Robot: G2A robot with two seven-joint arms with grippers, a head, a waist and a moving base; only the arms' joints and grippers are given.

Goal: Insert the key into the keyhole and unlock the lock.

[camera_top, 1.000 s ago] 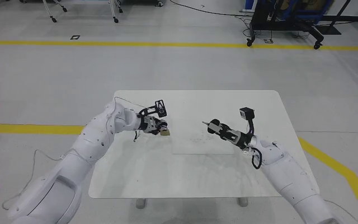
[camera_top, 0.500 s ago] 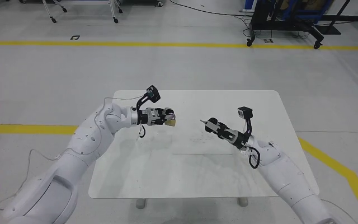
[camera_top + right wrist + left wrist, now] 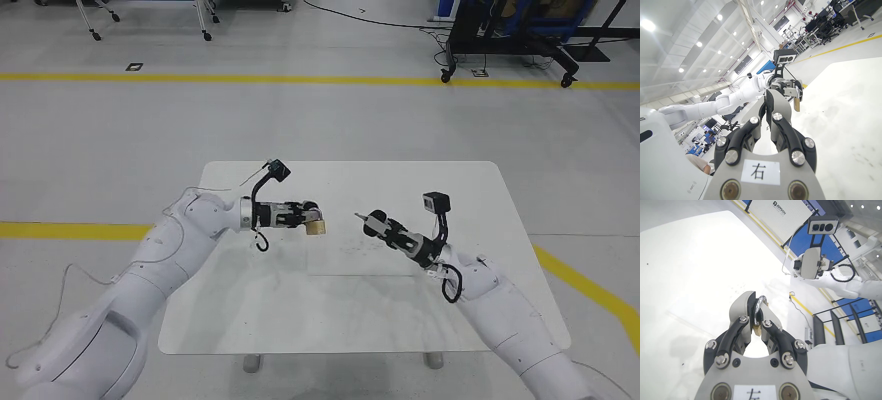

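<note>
The left gripper point(image 3: 758, 306) is clenched on the shackle of the lock point(image 3: 796, 105), whose brass body hangs above the table point(image 3: 400, 300). The right gripper point(image 3: 367, 219) pinches the key point(image 3: 358, 215), its tip facing the lock and near it, not touching.

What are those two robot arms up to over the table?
The left gripper is shut on a brass padlock, held above the white table. The right gripper pinches a small key, pointed toward the padlock. A gap separates them; the key is not yet inserted.
</note>
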